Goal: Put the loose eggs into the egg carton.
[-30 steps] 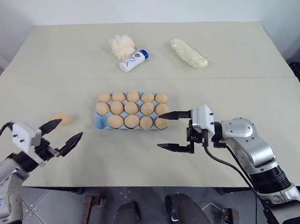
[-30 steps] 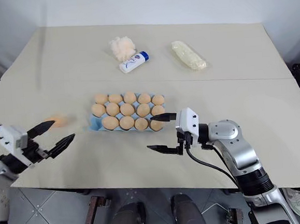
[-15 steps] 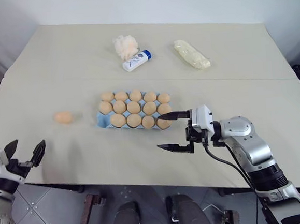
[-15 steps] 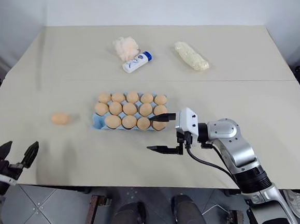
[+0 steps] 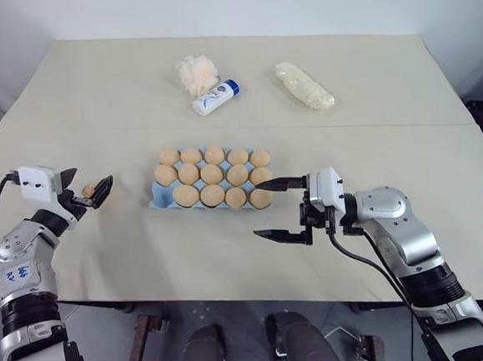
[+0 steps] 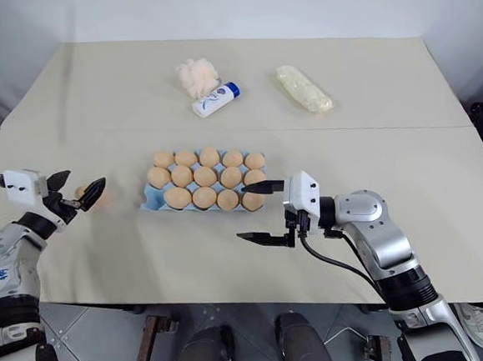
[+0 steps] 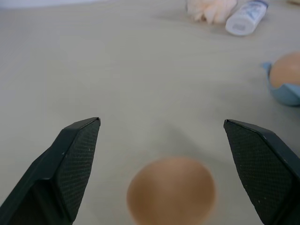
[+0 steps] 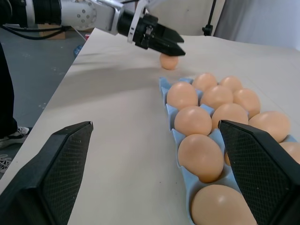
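My left gripper (image 5: 86,192), with its two black textured fingers spread wide, hangs low over the pale beige counter (image 5: 383,69) on my left side, and the one loose egg (image 7: 171,191), a small smooth peach-tan oval, lies on the counter between the two fingers; in my left wrist view there is a clear gap between the egg and each finger, so nothing is gripped. The egg sits well to the left of the flat light-blue moulded egg carton (image 5: 156,200), which rests near the middle of the counter. I count fourteen matching peach-tan eggs in the carton's cups, in three rows; I cannot make out which cup is empty. My right gripper (image 5: 280,208) is held level on the carton's right side, pointing leftwards, with its black fingers standing wide apart and holding nothing: the far finger's tip is at the carton's near right corner, just beside the last egg there, though I cannot tell whether it touches, and the near finger is over bare counter nearer to me. At the far side of the counter, well apart from the carton, lie a fluffy cream puff (image 5: 195,73), a white tube with a blue cap (image 5: 216,97) lying on its side just beside the puff, and to the right of these a long lumpy whitish packet (image 5: 304,86).
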You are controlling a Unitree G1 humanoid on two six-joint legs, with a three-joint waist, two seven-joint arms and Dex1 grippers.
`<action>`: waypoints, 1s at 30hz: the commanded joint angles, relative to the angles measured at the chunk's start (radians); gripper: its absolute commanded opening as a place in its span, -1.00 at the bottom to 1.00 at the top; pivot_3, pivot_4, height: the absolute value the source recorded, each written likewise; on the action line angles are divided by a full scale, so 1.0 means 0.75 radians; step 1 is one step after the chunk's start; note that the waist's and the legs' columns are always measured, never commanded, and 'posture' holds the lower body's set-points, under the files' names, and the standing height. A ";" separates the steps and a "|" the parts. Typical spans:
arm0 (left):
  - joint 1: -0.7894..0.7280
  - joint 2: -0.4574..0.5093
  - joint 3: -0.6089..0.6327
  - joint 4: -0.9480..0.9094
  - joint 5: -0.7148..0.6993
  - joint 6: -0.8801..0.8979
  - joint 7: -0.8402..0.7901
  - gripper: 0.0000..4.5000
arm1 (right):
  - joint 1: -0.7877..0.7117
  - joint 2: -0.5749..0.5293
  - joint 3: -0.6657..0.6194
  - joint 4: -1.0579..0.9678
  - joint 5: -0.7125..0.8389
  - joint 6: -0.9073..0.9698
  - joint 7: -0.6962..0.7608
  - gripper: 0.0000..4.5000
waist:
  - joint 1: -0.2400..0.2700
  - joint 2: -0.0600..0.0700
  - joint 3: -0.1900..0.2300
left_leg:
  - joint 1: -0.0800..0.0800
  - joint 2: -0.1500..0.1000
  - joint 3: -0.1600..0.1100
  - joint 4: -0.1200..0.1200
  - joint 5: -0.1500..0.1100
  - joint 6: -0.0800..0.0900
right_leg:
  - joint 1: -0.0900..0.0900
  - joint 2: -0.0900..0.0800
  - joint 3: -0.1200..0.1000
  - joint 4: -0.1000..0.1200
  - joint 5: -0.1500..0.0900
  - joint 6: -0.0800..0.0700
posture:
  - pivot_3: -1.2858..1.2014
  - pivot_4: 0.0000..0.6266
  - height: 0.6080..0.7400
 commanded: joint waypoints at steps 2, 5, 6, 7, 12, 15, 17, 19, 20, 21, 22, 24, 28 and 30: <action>-0.038 0.039 -0.039 0.076 0.041 -0.045 -0.036 0.99 | 0.002 -0.006 -0.019 -0.061 0.013 0.002 -0.015 1.00 | 0.001 0.000 0.000 | 0.000 0.000 0.000 0.000 0.000 0.000 | 0.000 0.000 0.000 0.000 0.000 0.000 | 0.03 -0.52 1.00; -0.053 0.042 -0.045 0.119 0.039 -0.026 -0.049 0.83 | 0.001 -0.001 -0.024 -0.057 0.009 0.001 -0.028 1.00 | 0.001 0.000 0.000 | 0.000 0.000 0.000 0.001 0.000 0.000 | 0.000 0.000 0.000 0.002 0.000 0.000 | 0.03 -0.52 1.00; -0.056 0.042 -0.047 0.131 0.038 -0.030 -0.054 0.75 | 0.001 0.001 -0.023 -0.056 0.009 0.000 -0.030 1.00 | 0.002 0.000 0.000 | 0.000 0.000 0.000 0.001 0.000 0.000 | 0.000 0.000 0.000 0.002 0.000 0.000 | 0.03 -0.52 1.00; -0.058 0.042 -0.048 0.136 0.037 -0.025 -0.057 0.61 | 0.001 0.002 -0.021 -0.056 0.009 -0.001 -0.033 1.00 | 0.002 0.000 0.000 | 0.000 0.000 0.000 0.001 0.000 0.000 | 0.000 0.000 0.000 0.002 0.000 0.000 | 0.03 -0.52 1.00; -0.035 0.024 -0.014 0.070 -0.018 -0.021 -0.078 0.11 | 0.005 0.002 -0.018 -0.057 0.010 -0.004 -0.040 1.00 | 0.003 0.000 0.000 | 0.000 0.000 0.000 0.002 0.000 0.000 | 0.000 0.000 0.000 0.002 0.000 0.000 | 0.03 -0.52 1.00; -0.013 -0.009 0.018 -0.134 -0.154 0.014 -0.174 0.11 | 0.010 -0.001 -0.022 -0.060 0.010 -0.004 -0.042 1.00 | 0.003 0.000 0.000 | 0.000 0.000 -0.001 0.001 0.000 0.000 | 0.000 0.000 0.000 0.002 0.000 0.000 | 0.03 -0.52 1.00; 0.002 -0.025 0.007 -0.284 -0.224 0.072 -0.226 0.11 | 0.015 -0.003 -0.023 -0.060 0.009 -0.007 -0.042 1.00 | 0.004 0.000 0.000 | 0.000 0.000 -0.001 0.001 0.000 0.000 | 0.000 0.000 0.000 0.002 0.000 0.000 | 0.03 -0.52 1.00; 0.027 -0.023 -0.038 -0.431 -0.273 0.140 -0.298 0.11 | 0.019 -0.003 -0.023 -0.059 0.007 -0.009 -0.044 1.00 | 0.006 0.000 0.000 | -0.001 0.000 -0.001 0.001 0.000 0.000 | 0.000 0.000 0.000 0.002 0.000 0.000 | 0.03 -0.52 1.00; 0.036 -0.022 -0.060 -0.488 -0.287 0.175 -0.318 0.11 | 0.020 -0.003 -0.023 -0.059 0.005 -0.011 -0.045 1.00 | 0.005 0.000 0.000 | 0.000 0.000 -0.001 0.001 0.000 0.000 | 0.001 0.000 0.000 0.002 0.000 0.000 | 0.03 -0.52 1.00; 0.041 -0.023 -0.082 -0.536 -0.301 0.212 -0.334 0.11 | 0.021 -0.001 -0.022 -0.059 0.004 -0.012 -0.048 1.00 | 0.004 0.000 0.000 | 0.000 0.000 -0.001 0.001 0.000 0.000 | 0.001 0.000 0.000 0.002 0.000 0.000 | 0.03 -0.52 1.00; 0.048 -0.019 -0.109 -0.565 -0.294 0.233 -0.352 0.11 | 0.021 0.001 -0.022 -0.059 0.002 -0.013 -0.051 1.00 | 0.004 0.000 0.000 | 0.000 0.000 -0.001 0.001 0.000 0.000 | 0.001 0.000 0.000 0.002 0.000 0.000 | 0.03 -0.52 1.00; 0.061 -0.021 -0.155 -0.592 -0.274 0.251 -0.375 0.11 | 0.021 0.006 -0.020 -0.059 0.000 -0.015 -0.057 1.00 | 0.002 0.000 0.000 | 0.001 0.000 -0.001 0.002 0.001 0.000 | 0.001 0.000 0.000 0.003 0.000 0.000 | 0.03 -0.52 1.00; 0.080 -0.020 -0.225 -0.582 -0.232 0.247 -0.407 0.11 | 0.023 0.009 -0.017 -0.063 -0.001 -0.018 -0.070 1.00 | -0.002 0.000 0.000 | 0.001 0.000 0.000 0.002 0.001 0.000 | 0.000 0.001 0.001 0.004 0.000 0.000 | 0.03 -0.52 1.00; 0.082 -0.018 -0.250 -0.563 -0.217 0.240 -0.428 0.11 | 0.026 0.010 -0.017 -0.066 -0.003 -0.020 -0.078 1.00 | -0.001 0.000 0.000 | 0.001 0.000 0.000 0.002 0.001 0.000 | 0.000 0.001 0.001 0.005 0.000 0.000 | 0.03 -0.52 1.00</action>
